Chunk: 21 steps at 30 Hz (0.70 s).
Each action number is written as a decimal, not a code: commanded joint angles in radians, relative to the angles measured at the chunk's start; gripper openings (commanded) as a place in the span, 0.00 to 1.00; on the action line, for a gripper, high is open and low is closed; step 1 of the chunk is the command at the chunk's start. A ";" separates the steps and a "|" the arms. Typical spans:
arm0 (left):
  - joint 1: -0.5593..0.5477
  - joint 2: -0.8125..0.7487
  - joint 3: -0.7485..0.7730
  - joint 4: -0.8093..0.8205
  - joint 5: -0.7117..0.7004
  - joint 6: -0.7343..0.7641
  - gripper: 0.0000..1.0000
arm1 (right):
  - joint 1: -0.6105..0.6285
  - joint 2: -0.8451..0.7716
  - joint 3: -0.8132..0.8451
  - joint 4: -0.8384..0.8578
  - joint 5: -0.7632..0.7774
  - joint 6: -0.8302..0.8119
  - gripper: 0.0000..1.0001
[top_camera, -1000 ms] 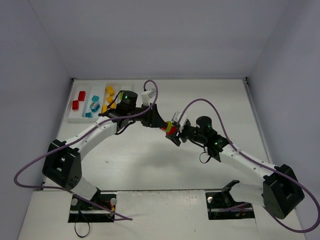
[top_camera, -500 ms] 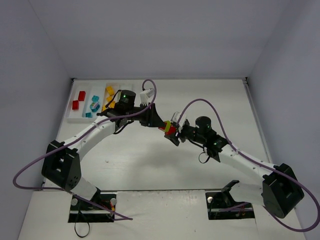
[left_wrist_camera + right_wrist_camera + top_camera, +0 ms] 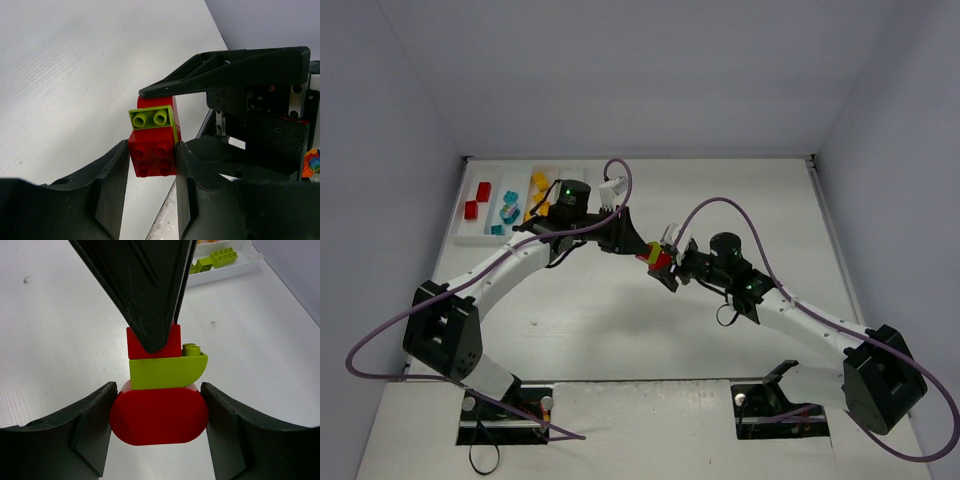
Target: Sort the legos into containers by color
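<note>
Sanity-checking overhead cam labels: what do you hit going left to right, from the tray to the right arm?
Red legos → cyan legos → yellow legos → red-and-green clump → right arm's base.

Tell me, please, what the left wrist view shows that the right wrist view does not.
Only the left wrist view shows the studded face of the small red brick, pinched in the left gripper. Only the right wrist view shows the rounded face of the red brick clamped in the right gripper, plus a tray corner holding lime legos. Both show the lime brick joining the two red ones, with a gripper at each end.
</note>
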 commanded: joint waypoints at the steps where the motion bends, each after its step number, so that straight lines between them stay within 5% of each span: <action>1: 0.018 -0.061 0.069 0.007 0.046 0.042 0.03 | -0.006 0.004 0.012 0.047 0.032 -0.005 0.00; 8: 0.018 -0.058 0.073 -0.002 0.045 0.046 0.02 | -0.006 0.021 0.015 0.050 0.020 -0.001 0.03; 9: 0.018 -0.058 0.070 -0.001 0.043 0.045 0.03 | -0.006 0.022 0.015 0.052 0.018 0.004 0.22; 12: 0.013 -0.050 0.072 0.006 0.045 0.042 0.02 | -0.006 0.024 0.016 0.060 0.021 0.015 0.54; 21: -0.018 -0.036 0.060 0.030 0.040 0.025 0.02 | -0.006 0.011 0.026 0.057 0.056 0.018 0.72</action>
